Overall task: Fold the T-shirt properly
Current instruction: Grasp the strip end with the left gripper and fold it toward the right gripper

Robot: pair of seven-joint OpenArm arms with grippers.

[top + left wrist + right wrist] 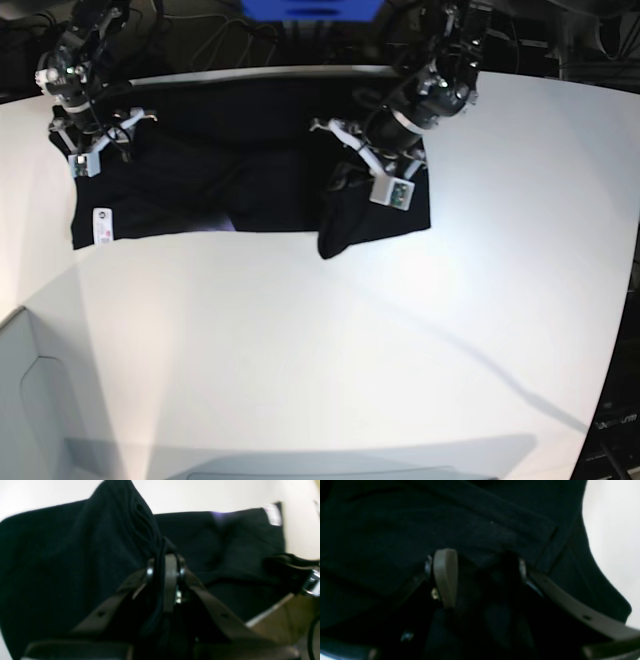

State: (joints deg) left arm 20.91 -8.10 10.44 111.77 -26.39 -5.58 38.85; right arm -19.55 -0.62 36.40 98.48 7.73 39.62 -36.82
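So from the overhead base view, the black T-shirt [250, 190] is spread across the far side of the white worktop [330, 340], with my two arms over its two ends. You can see the small white label [101, 224] near one front corner there. My left wrist view shows what the top-down one can't: my left fingers [166, 577] are clenched tight on a bunched ridge of the shirt [75, 555], which rises in folds just past them. The label [273, 515] shows up blurry at the far end. My right wrist view is nearly all black cloth [470, 525]; my right fingers [476, 577] are spread apart right against it, gripping nothing I can see.
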